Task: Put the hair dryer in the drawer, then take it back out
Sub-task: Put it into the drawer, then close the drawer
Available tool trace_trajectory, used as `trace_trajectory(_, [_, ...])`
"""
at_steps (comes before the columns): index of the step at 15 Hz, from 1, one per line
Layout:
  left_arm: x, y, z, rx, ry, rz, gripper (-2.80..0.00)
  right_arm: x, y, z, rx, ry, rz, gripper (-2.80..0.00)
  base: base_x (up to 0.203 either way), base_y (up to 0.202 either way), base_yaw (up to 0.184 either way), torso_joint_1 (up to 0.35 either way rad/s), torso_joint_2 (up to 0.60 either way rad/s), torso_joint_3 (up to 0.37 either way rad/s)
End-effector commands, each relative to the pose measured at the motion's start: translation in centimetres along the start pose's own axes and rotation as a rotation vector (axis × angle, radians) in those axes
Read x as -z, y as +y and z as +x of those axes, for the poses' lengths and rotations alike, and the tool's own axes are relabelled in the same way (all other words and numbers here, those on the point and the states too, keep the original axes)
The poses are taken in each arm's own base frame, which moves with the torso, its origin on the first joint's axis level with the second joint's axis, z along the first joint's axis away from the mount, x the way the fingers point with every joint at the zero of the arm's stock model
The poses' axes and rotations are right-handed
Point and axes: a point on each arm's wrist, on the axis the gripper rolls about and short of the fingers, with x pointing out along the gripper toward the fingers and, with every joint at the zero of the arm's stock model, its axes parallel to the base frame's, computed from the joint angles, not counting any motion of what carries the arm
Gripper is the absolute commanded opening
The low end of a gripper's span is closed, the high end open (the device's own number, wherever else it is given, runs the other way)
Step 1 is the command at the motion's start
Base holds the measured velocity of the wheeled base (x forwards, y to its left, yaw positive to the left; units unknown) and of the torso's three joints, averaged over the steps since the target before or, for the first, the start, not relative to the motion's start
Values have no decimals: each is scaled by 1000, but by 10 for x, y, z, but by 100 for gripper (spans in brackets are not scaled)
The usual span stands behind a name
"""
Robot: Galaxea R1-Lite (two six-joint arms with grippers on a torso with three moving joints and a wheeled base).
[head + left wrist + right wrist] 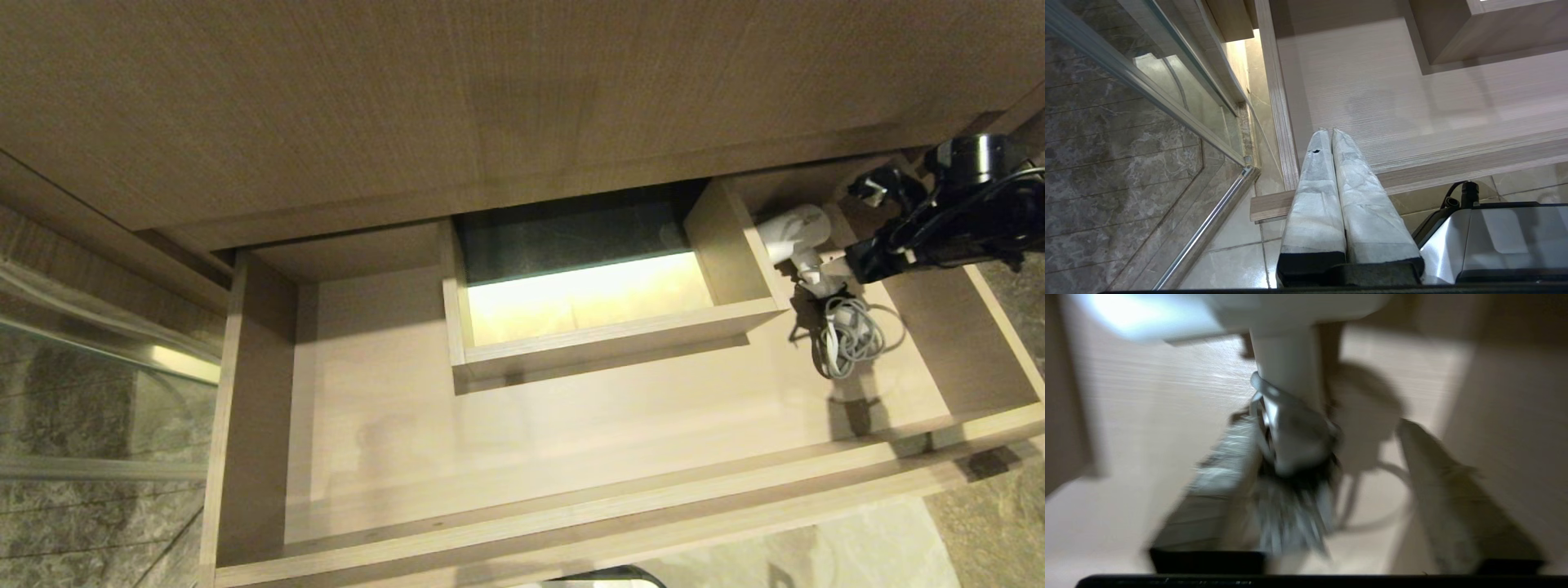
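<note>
The hair dryer (pixel 790 233) lies in the open drawer (pixel 571 523), in its far right corner, just right of the small wooden box (pixel 727 245) built into the drawer. It lies flat on the drawer floor so the drawer can close over it. Its cord (pixel 849 339) sits bundled just in front of it. The right gripper (pixel 1327 490) is right beside the dryer's handle, jaws apart around the handle and cord, not squeezing. The left gripper (pixel 1331 139) waits by the drawer's left front corner, jaws pressed together. The barrel's grille is hidden, and the close-up is smeared.
</note>
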Motion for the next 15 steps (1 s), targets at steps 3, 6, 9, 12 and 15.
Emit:
trace_trajectory(3, [0,0,0,0,1,-1,-280,-33,0,-174,61,-201,-21,-280,0,0,0,0,0,0])
trace_trajectory(6, [0,0,0,0,1,-1,-280,-8,27,-276,80,-271,-39,-280,0,0,0,0,0,0])
trace_trajectory(9, [0,0,0,0,1,-1,-280,34,56,-335,89,-299,-51,-280,0,0,0,0,0,0])
trace_trajectory(12, [0,0,0,0,0,-1,-280,85,87,-370,80,-281,-50,-280,0,0,0,0,0,0])
trace_trajectory(15, [0,0,0,0,0,-1,-280,121,106,-377,65,-233,-42,-280,0,0,0,0,0,0])
